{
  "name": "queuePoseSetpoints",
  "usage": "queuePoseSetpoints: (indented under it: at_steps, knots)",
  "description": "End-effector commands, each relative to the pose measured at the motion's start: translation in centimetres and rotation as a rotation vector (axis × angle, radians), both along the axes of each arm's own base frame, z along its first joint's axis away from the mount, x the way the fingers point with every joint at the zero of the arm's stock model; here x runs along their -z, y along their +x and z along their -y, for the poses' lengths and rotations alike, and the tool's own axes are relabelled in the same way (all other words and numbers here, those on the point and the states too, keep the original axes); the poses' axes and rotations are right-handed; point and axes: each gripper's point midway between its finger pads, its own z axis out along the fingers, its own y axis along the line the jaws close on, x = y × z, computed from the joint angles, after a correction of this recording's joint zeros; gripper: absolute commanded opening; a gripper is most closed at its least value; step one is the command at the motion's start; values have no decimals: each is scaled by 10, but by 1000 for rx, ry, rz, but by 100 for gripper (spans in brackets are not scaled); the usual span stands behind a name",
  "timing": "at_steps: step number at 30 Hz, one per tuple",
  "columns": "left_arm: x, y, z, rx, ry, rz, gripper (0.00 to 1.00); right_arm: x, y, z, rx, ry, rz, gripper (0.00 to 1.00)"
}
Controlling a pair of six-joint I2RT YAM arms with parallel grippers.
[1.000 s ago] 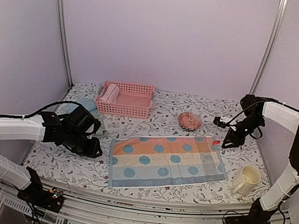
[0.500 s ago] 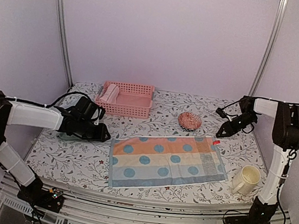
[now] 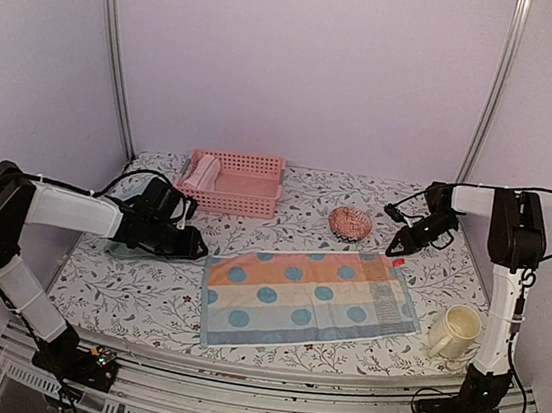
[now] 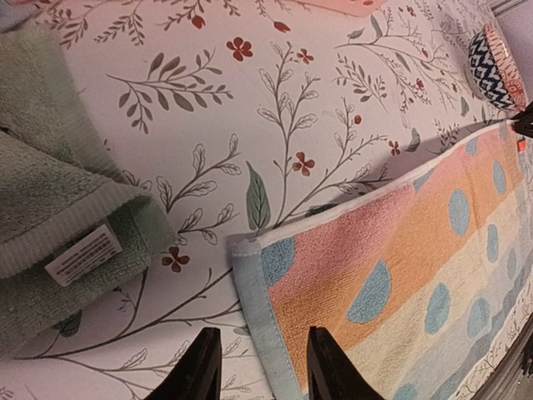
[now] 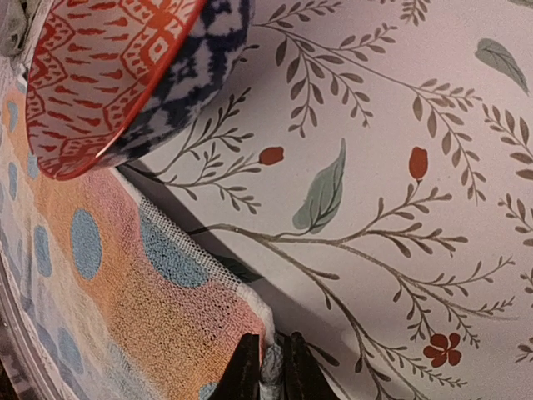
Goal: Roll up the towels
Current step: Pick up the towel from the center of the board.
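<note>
A striped towel (image 3: 310,296) with blue dots lies flat in the middle of the table. My left gripper (image 3: 198,250) is low at its far-left corner. In the left wrist view the left gripper (image 4: 262,354) is open, its fingers on either side of the blue hem of the towel (image 4: 400,267). My right gripper (image 3: 391,251) is at the far-right corner. Seen from the right wrist, the right gripper (image 5: 268,362) is shut on a pinch of that corner of the towel (image 5: 125,283). A folded sage green towel (image 4: 50,208) lies left of the left gripper. A rolled pink towel (image 3: 202,170) sits in the basket.
The pink slatted basket (image 3: 231,202) stands at the back left. A patterned bowl (image 3: 351,222) sits just behind the spread towel, close to my right gripper, and fills the right wrist view's upper left (image 5: 117,67). A cream mug (image 3: 454,331) stands at the front right.
My left gripper moved back and slightly right to the towel's far-left corner. My right arm swung down and left to the far-right corner, and its jaws closed on the cloth.
</note>
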Motion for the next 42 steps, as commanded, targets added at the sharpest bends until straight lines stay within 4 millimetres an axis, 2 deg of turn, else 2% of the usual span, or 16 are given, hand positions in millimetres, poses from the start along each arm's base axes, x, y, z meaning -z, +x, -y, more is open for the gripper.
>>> queuePoseSetpoints:
  at_steps: [1, 4, 7, 13, 21, 28, 31, 37, 42]
  knots:
    - [-8, 18, -5, -22, -24, 40, 38, 1, 13, 1, 35, -20, 23, 9]
    - [-6, 23, -3, -22, -46, 32, 38, -2, 18, 6, 63, -47, 42, 5]
    - [-4, 28, 2, -17, -66, 27, 39, -5, 20, 11, 84, -78, 60, 4]
    - [5, 34, 18, 31, -111, -13, 36, -5, 16, 9, 79, -68, 50, 4]
    - [17, 44, 16, 17, -55, -18, 32, -5, 12, 8, 72, -57, 44, 4]
    - [37, 40, 21, 53, 7, -65, 27, -3, 11, 7, 69, -51, 35, 5]
    - [41, 37, 22, 62, 36, -74, 23, -3, 11, 7, 66, -48, 36, 5]
    - [48, 31, 27, 86, 68, -98, 23, -1, 10, 6, 64, -46, 31, 5]
    - [55, 28, 27, 97, 106, -103, 19, 0, 9, 6, 63, -45, 27, 5]
